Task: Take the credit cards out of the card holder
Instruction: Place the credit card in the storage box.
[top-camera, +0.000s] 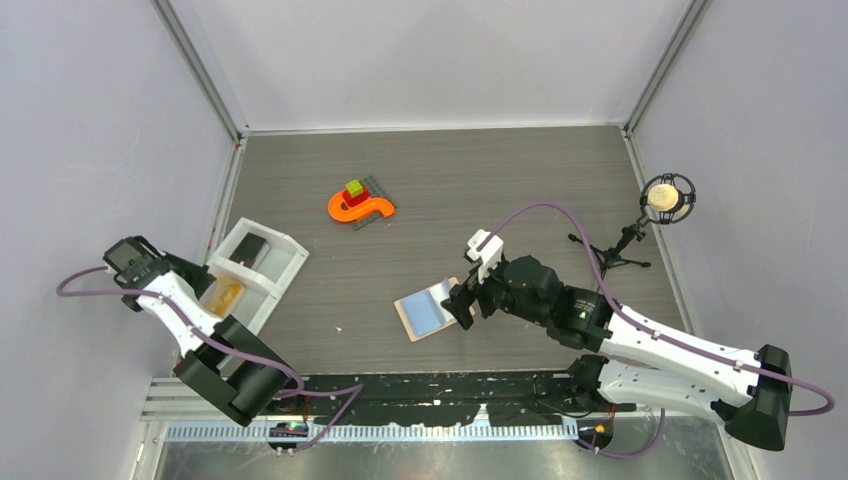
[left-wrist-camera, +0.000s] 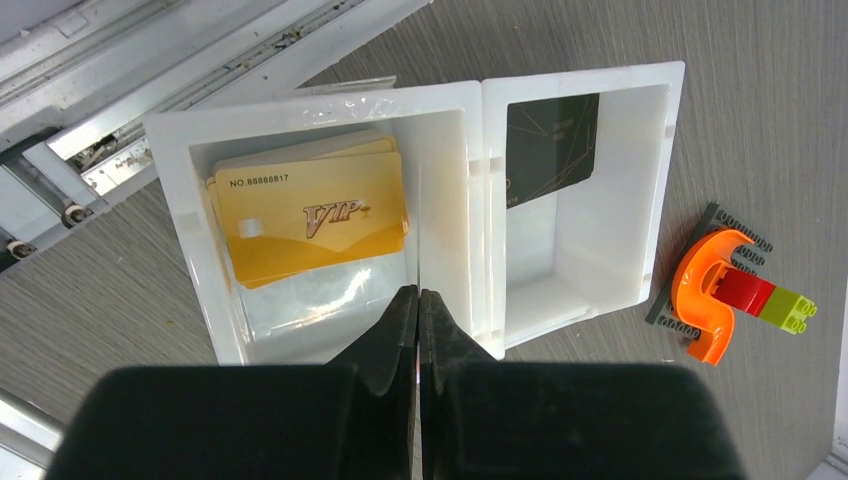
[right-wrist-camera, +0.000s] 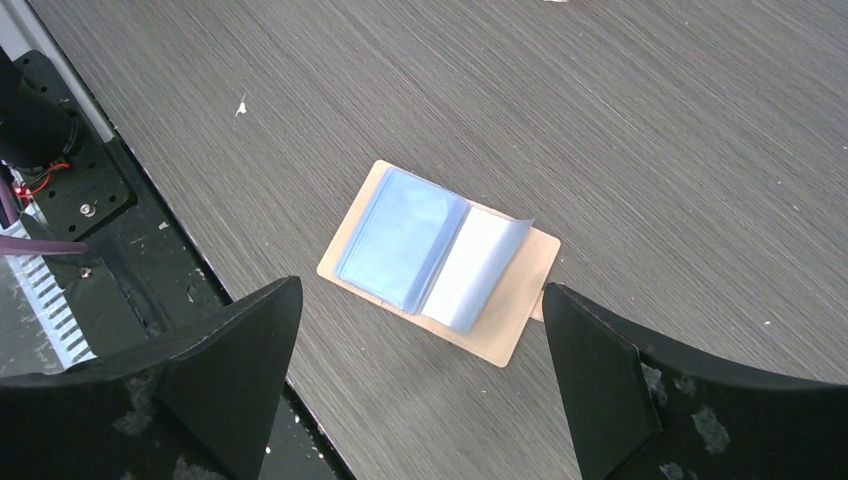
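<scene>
Card holder (right-wrist-camera: 400, 240) lies open directly beneath the wide-spread right tool (right-wrist-camera: 420, 288).

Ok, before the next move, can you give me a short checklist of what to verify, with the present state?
1. Orange-yellow card out of card holder: ok, lies in the white tray.
2. Black card out: ok, in the tray's other compartment.
3. Card holder sleeves empty: cannot tell, none shows.
4. Left gripper free: no, shut on a thin card.
5. Right gripper free: ok, open above the card holder.
</scene>
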